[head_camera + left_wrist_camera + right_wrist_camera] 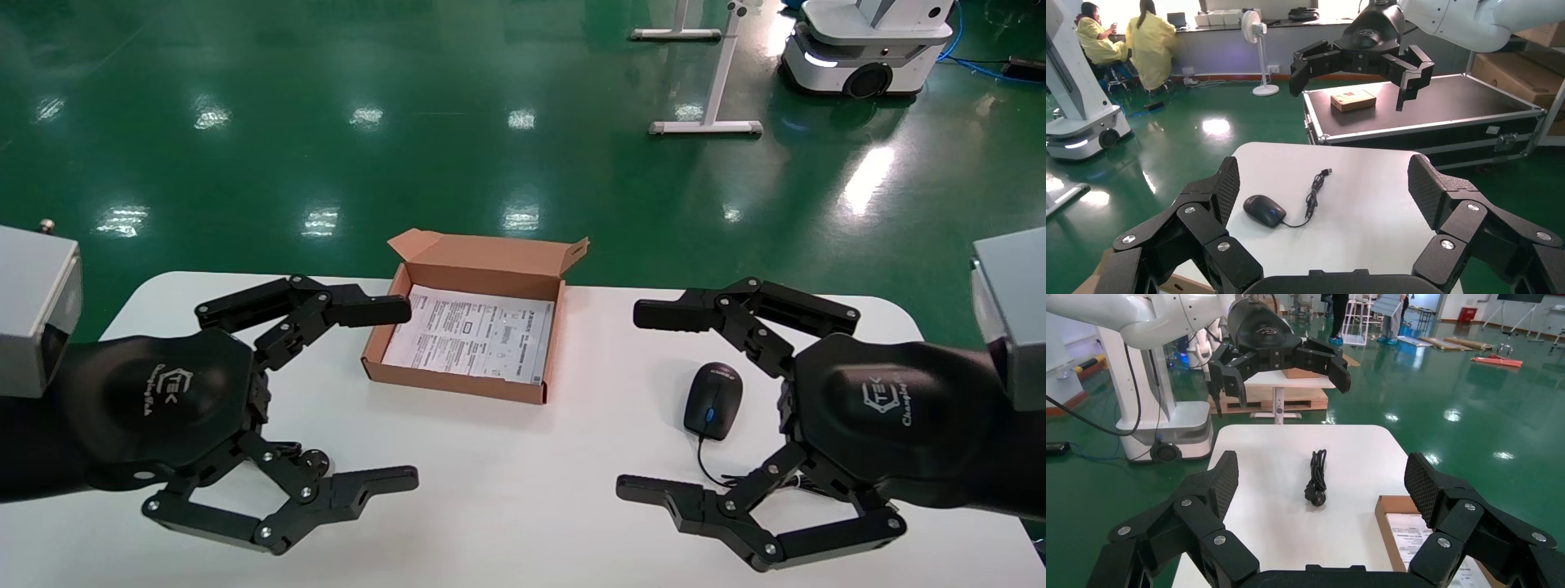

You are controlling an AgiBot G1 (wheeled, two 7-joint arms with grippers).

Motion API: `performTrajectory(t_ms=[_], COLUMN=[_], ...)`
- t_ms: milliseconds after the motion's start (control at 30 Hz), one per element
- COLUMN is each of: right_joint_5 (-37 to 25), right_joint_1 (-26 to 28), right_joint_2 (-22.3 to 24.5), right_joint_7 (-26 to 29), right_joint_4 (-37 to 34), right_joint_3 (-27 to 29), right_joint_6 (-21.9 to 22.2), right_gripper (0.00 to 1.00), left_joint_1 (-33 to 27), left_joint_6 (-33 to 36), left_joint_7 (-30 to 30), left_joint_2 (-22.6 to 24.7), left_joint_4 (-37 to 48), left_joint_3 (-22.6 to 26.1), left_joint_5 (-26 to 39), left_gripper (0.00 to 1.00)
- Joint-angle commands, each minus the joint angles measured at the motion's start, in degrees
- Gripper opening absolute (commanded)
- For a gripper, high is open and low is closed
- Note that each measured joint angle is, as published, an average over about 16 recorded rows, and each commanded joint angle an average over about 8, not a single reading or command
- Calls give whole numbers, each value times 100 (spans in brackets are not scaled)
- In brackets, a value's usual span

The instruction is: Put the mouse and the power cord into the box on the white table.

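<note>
The open brown box (pixel 392 371) stands at the middle far side of the white table (pixel 507 490), its flap up and a printed sheet on its bottom. To its right lies the black mouse (pixel 713 400), with its thin cable (pixel 1313 195) coiled beside it in the left wrist view. The head view hides the power cord behind my left arm. The right wrist view shows that cord (pixel 1316 478) bundled on the table's left part. My left gripper (pixel 404 394) hangs open left of the box. My right gripper (pixel 637 400) hangs open beside the mouse. Both hold nothing.
Green floor surrounds the table. A white mobile robot base (pixel 866 49) and a white stand (pixel 719 82) are far back right. A black flight case (pixel 1425 116) lies beyond the table's right end, and a white machine base (pixel 1162 429) beyond its left end.
</note>
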Motion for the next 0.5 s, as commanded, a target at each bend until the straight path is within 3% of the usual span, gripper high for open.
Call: performTrajectory(t_ms=[33, 500], right_joint_5=[0, 0], right_joint_1=[0, 0], right_joint_2=[0, 0], right_joint_7=[0, 0], right_joint_4=[0, 0], right_joint_3=[0, 0], right_joint_6=[0, 0], right_gripper=[100, 100], left_joint_1=[0, 0], left_joint_6=[0, 0], left_joint_7=[0, 0], left_joint_2=[0, 0], left_joint_4=[0, 0], left_joint_3=[0, 0], left_joint_5=[0, 0], left_gripper=[100, 100])
